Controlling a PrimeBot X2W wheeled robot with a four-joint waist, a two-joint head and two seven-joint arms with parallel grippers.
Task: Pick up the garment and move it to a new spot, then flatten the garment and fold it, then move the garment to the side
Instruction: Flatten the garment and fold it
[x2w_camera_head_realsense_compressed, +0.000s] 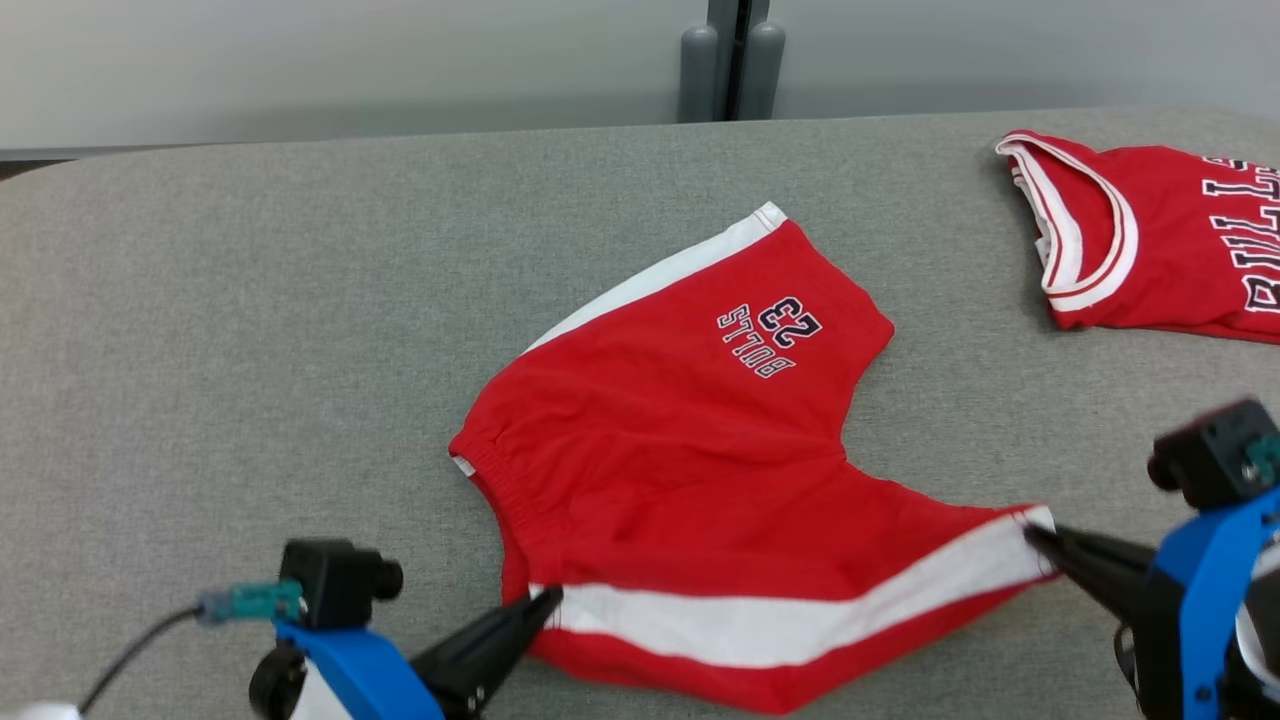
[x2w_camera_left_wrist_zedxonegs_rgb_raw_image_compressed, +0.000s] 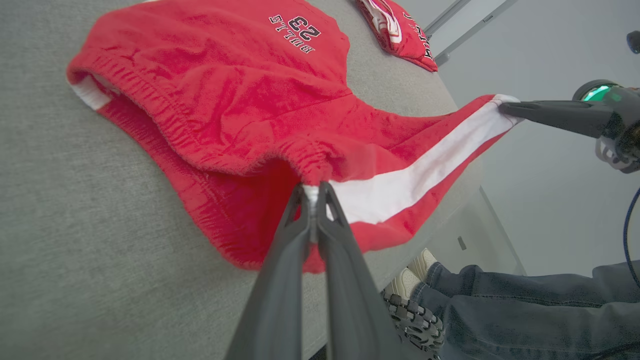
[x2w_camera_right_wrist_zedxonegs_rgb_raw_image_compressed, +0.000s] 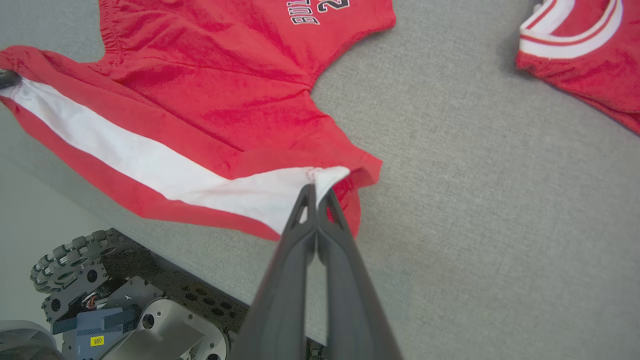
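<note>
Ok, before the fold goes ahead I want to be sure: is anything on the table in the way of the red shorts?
Nothing visible lies on the shorts. The left end effector and the right end effector grip the ends of their white stripe. A red jersey lies apart, far right on the table.

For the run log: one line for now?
left gripper: shut on shorts waistband; right gripper: shut on shorts hem; stripe stretched between; jersey far right

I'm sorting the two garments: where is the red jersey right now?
In the head view the red jersey lies at the far right of the gray table, apart from the red shorts held mid-table by the left gripper and right gripper.
</note>
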